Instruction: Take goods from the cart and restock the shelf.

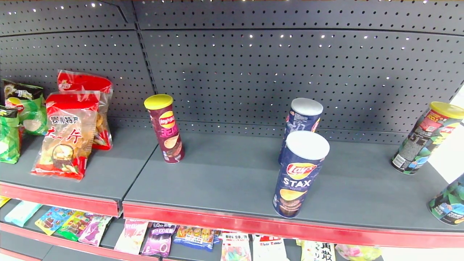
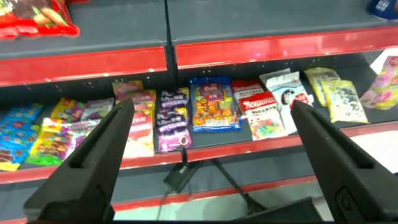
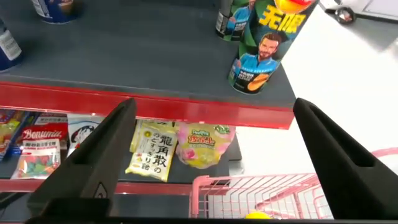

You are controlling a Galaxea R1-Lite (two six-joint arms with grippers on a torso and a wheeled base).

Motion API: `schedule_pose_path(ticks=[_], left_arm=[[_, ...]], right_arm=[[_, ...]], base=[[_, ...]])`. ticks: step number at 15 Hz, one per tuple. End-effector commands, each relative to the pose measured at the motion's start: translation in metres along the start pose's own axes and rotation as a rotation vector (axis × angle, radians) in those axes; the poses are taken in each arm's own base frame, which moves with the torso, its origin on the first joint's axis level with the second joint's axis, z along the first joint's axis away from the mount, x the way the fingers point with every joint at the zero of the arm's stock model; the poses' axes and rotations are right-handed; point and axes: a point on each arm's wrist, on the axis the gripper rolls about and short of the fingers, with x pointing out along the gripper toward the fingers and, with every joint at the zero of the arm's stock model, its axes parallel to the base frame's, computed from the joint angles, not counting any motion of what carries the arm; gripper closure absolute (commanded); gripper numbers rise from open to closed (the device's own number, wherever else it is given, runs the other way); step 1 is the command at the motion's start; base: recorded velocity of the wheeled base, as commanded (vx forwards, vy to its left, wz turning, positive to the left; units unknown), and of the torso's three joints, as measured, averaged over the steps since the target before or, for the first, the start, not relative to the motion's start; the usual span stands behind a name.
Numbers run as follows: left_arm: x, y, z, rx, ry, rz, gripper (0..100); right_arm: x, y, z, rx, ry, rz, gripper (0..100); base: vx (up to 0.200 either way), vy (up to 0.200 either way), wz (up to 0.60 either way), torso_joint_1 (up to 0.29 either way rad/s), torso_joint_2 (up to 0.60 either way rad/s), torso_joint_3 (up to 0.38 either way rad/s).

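Five crisp cans are already stood on the shelf (image 1: 224, 174): a maroon can (image 1: 165, 128) toward the middle, two blue cans (image 1: 299, 174) one behind the other, and two dark green-printed cans (image 1: 424, 139) at the right end. Snack bags (image 1: 69, 137) are stacked at the left. Wide bare stretches are left between the cans, so the restocking is judged to be only partly done.

The left tool (image 2: 212, 104) is held wide open with nothing in it, before the lower shelf of small packets (image 2: 214, 102). The right tool (image 3: 214, 102) is likewise spread open and empty, above the rim of the pink cart (image 3: 292, 196) beside the right end of the shelf. What is left in the cart cannot be made out. No item is being carried, so a further pick from the cart is judged to be the step in hand
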Motion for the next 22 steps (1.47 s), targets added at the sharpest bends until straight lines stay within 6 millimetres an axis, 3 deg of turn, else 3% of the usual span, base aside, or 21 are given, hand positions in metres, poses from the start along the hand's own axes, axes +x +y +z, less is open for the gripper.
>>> schedule_pose_path(ticks=[1,16,22], left_arm=[[-0.0002,0.0000,-0.0002,0.004,-0.003,-0.001,0],[-0.0005,-0.0004,-0.0009,0.001,-0.008,-0.025,0],[-0.0005,-0.0007,-0.0009,0.001,-0.008,-0.038,0]], right_arm=[[-0.0002,0.0018,-0.0095,-0.002,-0.003,-0.004,0],[0.0047,0.0040,-0.0183,-0.034,0.029,-0.001,0],[0.0050,0.0043,-0.0190,-0.054,0.031,0.007,0]], base=[[0.000,0.000,0.00,0.000,0.00,0.000],[0.000,0.000,0.00,0.000,0.00,0.000],[0.000,0.000,-0.60,0.006,0.01,0.002]])
